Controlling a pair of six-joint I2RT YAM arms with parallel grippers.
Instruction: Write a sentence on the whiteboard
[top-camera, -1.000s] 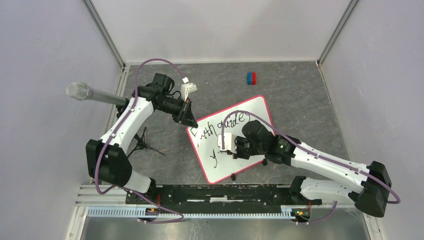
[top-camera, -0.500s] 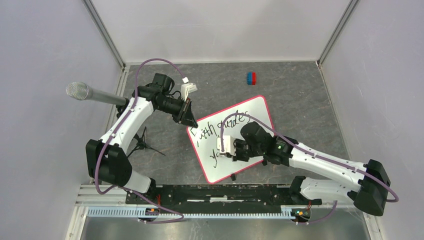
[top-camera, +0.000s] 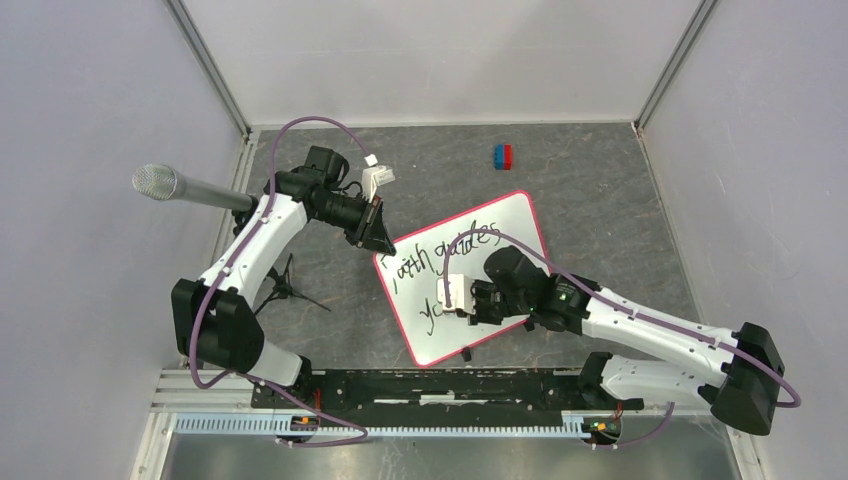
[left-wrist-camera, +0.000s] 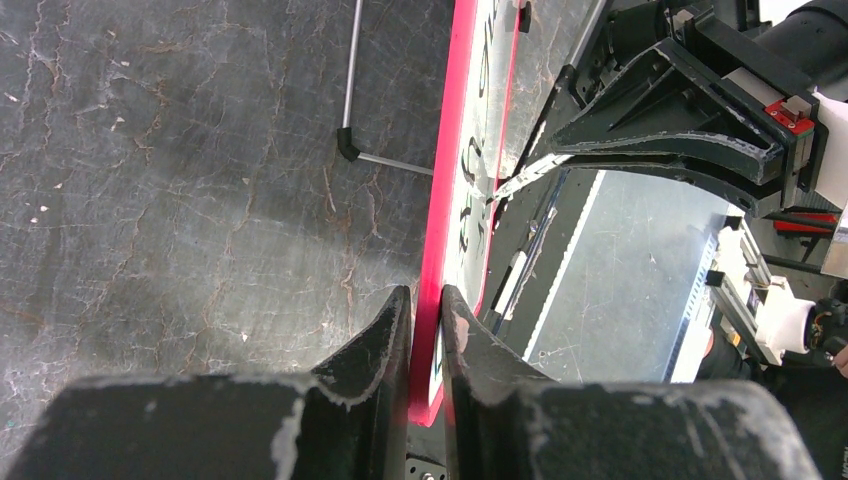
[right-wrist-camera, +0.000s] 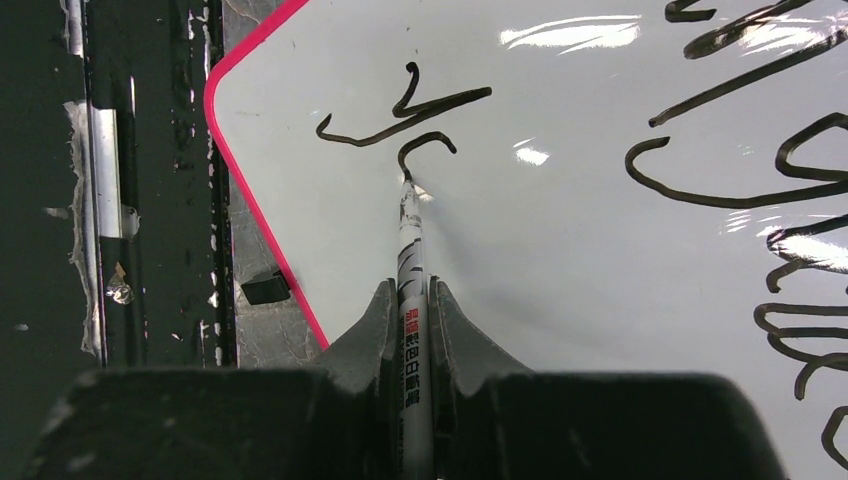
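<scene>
Your right hand (top-camera: 465, 298) has crept a little along the lower line of the whiteboard (top-camera: 515, 225) in the top view. A second ago only a "y" stood under "Faith guides"; now the sentence (top-camera: 440, 258) has a second letter begun beside it. So the third word looks under way, with more left to write. Your left hand (top-camera: 378, 238) has not shifted from the board's left corner. In the left wrist view its jaws stand narrow, pinching the whiteboard (left-wrist-camera: 445, 180) by its red edge, seemingly to steady it on the table (left-wrist-camera: 200, 150). In the right wrist view the right hand (right-wrist-camera: 411, 292) is clamped on the marker (right-wrist-camera: 411, 250), whose tip touches the whiteboard (right-wrist-camera: 560, 260) at the end of a fresh curved stroke beside the "y".
</scene>
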